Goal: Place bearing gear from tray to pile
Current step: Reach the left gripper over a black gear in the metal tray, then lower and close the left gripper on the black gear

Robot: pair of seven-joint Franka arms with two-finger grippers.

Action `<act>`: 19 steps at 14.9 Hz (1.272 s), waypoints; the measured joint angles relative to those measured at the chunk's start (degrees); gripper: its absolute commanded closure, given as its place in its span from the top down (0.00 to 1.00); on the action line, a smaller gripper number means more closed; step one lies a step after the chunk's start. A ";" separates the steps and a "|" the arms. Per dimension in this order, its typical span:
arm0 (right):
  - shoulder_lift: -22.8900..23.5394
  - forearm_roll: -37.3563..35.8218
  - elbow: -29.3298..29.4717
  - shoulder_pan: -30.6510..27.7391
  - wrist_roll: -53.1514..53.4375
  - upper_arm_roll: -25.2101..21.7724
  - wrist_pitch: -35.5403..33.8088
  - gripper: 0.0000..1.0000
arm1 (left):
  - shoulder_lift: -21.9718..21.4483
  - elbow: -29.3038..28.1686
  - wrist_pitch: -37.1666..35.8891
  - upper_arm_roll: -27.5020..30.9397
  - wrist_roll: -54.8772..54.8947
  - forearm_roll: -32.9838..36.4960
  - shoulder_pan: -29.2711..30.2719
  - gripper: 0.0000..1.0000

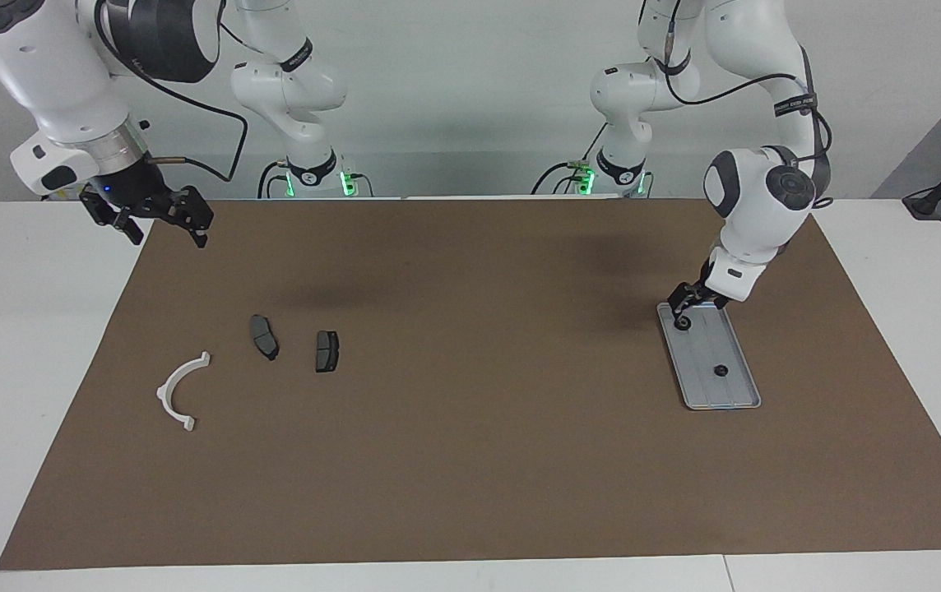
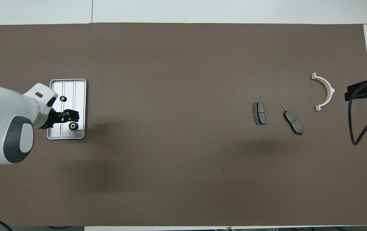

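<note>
The silver tray [image 1: 732, 393] [image 2: 81, 86] lies on the brown mat at the left arm's end. Two small dark bearing gears lie on it: one [image 1: 682, 322] [image 2: 73, 126] at the end nearer to the robots, the other [image 1: 719, 371] [image 2: 63, 98] farther along. My left gripper [image 1: 697, 311] [image 2: 70, 118] is low over the tray's near end, open, with one fingertip at the nearer gear. The pile lies at the right arm's end: a white half-ring bracket [image 1: 178, 390] [image 2: 326, 91] and two dark brake pads [image 1: 265, 337] [image 1: 326, 351] [image 2: 259, 113] [image 2: 293, 121]. My right gripper [image 1: 166, 237] [image 2: 360, 91] waits raised and open, empty.
The brown mat [image 1: 479, 460] [image 2: 170, 64] covers most of the white table. The right gripper hangs over the mat's edge at the right arm's end. A black cable [image 2: 358, 128] loops down from the right arm.
</note>
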 measured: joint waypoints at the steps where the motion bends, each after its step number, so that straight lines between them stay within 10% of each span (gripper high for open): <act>1: 0.00 0.00 -0.18 0.00 0.00 0.00 0.12 1.00 | 0.69 -0.72 1.41 -0.01 0.00 0.00 -0.01 0.93; 10: -0.18 0.00 -0.49 -0.03 0.00 -0.25 0.32 1.00 | 2.30 -1.98 3.78 0.01 -0.01 0.00 0.01 0.70; 19: -0.22 0.00 -0.60 -0.03 0.00 -0.29 0.41 1.00 | 2.54 -2.01 3.79 0.07 -0.01 0.00 0.03 0.70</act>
